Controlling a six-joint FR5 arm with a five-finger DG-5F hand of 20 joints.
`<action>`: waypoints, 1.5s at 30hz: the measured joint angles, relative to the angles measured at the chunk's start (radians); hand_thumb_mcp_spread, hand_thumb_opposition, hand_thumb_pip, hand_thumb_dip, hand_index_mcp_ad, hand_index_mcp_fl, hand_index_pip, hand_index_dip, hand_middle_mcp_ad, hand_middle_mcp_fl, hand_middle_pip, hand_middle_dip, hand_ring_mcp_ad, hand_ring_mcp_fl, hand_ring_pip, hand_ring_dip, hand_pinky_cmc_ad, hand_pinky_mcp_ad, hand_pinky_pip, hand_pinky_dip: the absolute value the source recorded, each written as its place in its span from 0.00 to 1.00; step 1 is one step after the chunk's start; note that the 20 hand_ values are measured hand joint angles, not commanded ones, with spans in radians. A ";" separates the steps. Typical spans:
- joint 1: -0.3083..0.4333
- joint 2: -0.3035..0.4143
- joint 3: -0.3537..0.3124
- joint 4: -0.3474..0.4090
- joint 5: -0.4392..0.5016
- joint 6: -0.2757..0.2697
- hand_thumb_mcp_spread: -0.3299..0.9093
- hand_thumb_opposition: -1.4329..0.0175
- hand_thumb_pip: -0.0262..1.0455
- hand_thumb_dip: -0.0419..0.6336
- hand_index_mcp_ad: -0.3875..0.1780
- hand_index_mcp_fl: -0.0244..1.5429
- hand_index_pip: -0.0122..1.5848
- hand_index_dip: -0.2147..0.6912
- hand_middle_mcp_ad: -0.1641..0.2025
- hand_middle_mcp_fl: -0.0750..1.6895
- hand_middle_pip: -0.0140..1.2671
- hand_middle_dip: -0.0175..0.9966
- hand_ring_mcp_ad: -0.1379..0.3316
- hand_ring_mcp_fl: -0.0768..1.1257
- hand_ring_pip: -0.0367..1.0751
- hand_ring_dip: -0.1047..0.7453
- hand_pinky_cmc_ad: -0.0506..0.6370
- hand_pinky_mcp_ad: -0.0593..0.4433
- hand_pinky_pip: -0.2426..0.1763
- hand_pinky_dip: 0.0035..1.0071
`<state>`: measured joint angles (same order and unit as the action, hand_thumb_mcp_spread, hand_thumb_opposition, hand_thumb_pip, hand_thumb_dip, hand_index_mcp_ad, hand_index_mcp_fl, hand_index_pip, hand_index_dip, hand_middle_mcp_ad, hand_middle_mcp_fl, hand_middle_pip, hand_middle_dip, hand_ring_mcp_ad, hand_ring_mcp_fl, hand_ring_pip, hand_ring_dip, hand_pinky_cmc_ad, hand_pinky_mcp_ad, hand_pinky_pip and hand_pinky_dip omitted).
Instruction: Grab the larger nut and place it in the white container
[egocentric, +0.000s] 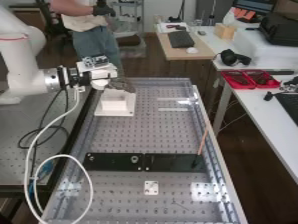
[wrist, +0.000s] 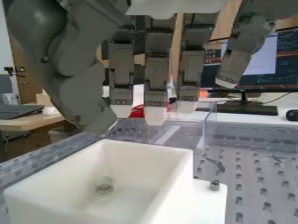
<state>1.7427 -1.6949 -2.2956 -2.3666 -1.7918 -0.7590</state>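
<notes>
The hand (egocentric: 122, 85) is above the far part of the bench, over the white container (egocentric: 114, 104). In the wrist view the hand (wrist: 157, 75) has its fingers straight and its thumb apart from them, with nothing held. The white container (wrist: 143, 155) stands below the fingertips, its inside visible. A small round greyish thing (wrist: 104, 185) is on its floor; whether this is a nut, I cannot tell. On the black plate (egocentric: 110, 161) in the high view sits a small round metallic piece (egocentric: 134, 159), resembling a nut.
A second black plate (egocentric: 174, 163) adjoins the first, with a thin reddish rod (egocentric: 202, 142) slanting up near its right end. A small white block (egocentric: 151, 188) lies nearer. Clear side walls (egocentric: 214, 145) edge the perforated bench. Red trays (egocentric: 249, 79) stand on the table at the right.
</notes>
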 joint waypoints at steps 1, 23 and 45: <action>-0.003 0.005 0.000 0.000 0.001 0.001 0.53 0.40 0.77 0.53 0.42 0.07 0.83 0.21 0.45 0.19 0.74 0.71 0.45 0.17 0.73 0.65 0.56 0.70 0.36 0.64; -0.245 0.177 0.217 -0.232 0.179 0.004 0.37 0.51 0.43 0.18 0.50 0.06 0.13 0.34 0.59 0.09 0.13 0.52 0.69 0.08 0.17 0.47 0.75 0.90 0.35 0.51; -0.274 0.120 0.460 -0.484 0.391 0.093 0.27 0.46 0.43 0.05 0.50 0.08 0.08 0.26 0.60 0.04 0.12 0.23 0.79 0.08 0.13 0.16 0.93 0.99 0.21 0.17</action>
<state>1.4683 -1.5748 -1.8351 -2.8511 -1.4004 -0.6660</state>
